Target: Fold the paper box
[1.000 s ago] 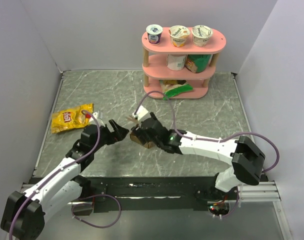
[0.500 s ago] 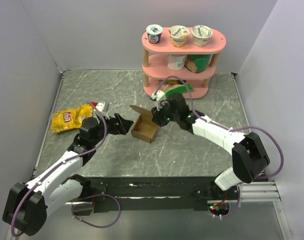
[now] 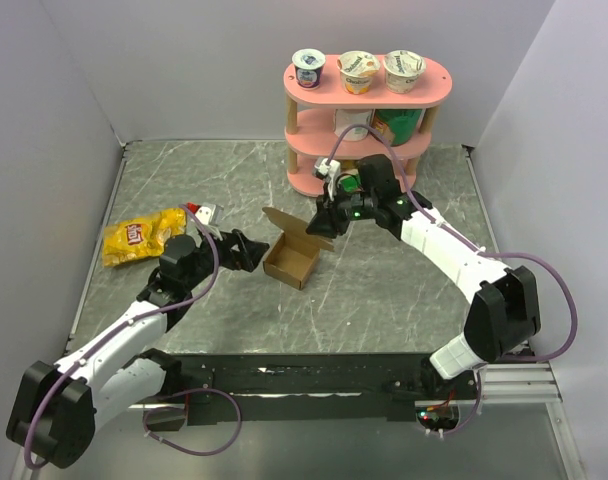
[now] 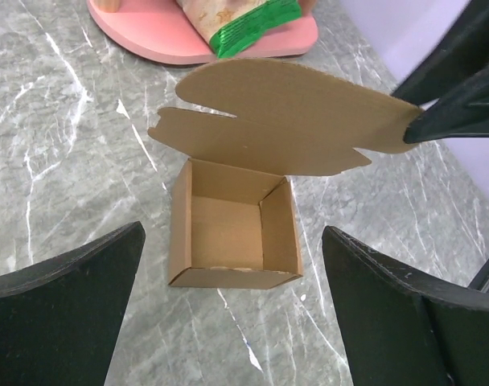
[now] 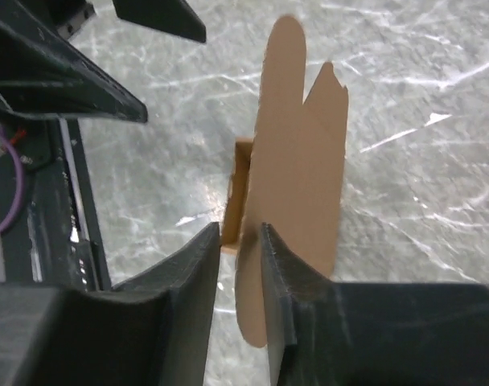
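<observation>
The paper box (image 3: 289, 262) is a small brown cardboard box standing open on the grey table, its rounded lid flap (image 3: 299, 225) raised and leaning toward the shelf. In the left wrist view the box (image 4: 228, 233) shows a bare inside under the lid (image 4: 293, 121). My left gripper (image 3: 252, 250) is wide open just left of the box, not touching it. My right gripper (image 3: 322, 225) has its jaws narrowed around the lid's far edge (image 5: 301, 161). The flap lies against one finger (image 5: 277, 265), with a slim gap at the other.
A pink three-tier shelf (image 3: 364, 110) with yoghurt cups and packets stands behind the box, and a green packet (image 4: 244, 24) sticks out of its lowest tier. A yellow snack bag (image 3: 142, 235) lies at the left. White walls enclose the table.
My right gripper left the box, swung back toward the shelf and narrowed its jaws around the lid's edge. The lid now leans farther open. The left gripper shifted slightly nearer the box.
</observation>
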